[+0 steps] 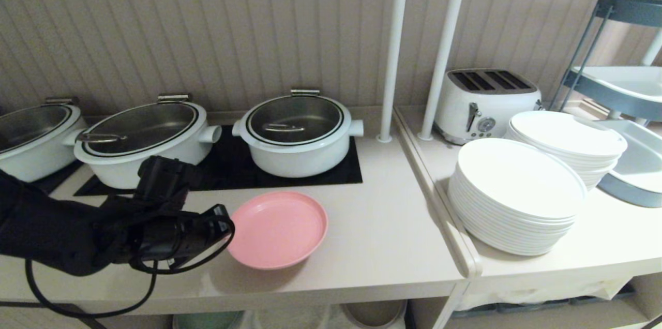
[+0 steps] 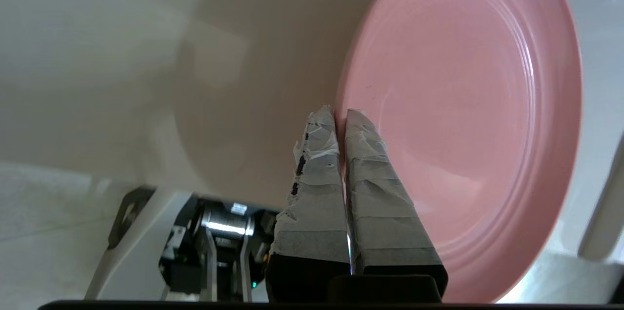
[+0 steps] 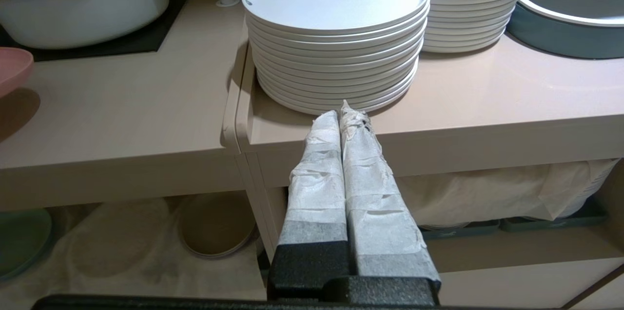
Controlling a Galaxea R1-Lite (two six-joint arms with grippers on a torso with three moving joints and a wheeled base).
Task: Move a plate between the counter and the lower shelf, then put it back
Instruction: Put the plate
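Observation:
My left gripper (image 1: 227, 233) is shut on the near-left rim of the pink plate (image 1: 277, 229). The plate hangs a little above the beige counter (image 1: 382, 225), in front of the black hob, and casts a round shadow below itself. In the left wrist view the taped fingertips (image 2: 358, 120) pinch the plate (image 2: 463, 105) at its edge. My right gripper (image 3: 341, 110) is shut on nothing, in front of the counter's edge and higher than its top. The lower shelf (image 3: 122, 242), lined with white cloth, shows under the counter in the right wrist view.
Three white pots (image 1: 297, 132) with glass lids stand on the hob. Two stacks of large white plates (image 1: 517, 194) and a toaster (image 1: 489, 104) stand right of two white poles (image 1: 393, 49). Grey cart trays (image 1: 626, 86) are far right. A tan plate (image 3: 217, 224) and a green plate (image 3: 19, 239) lie on the lower shelf.

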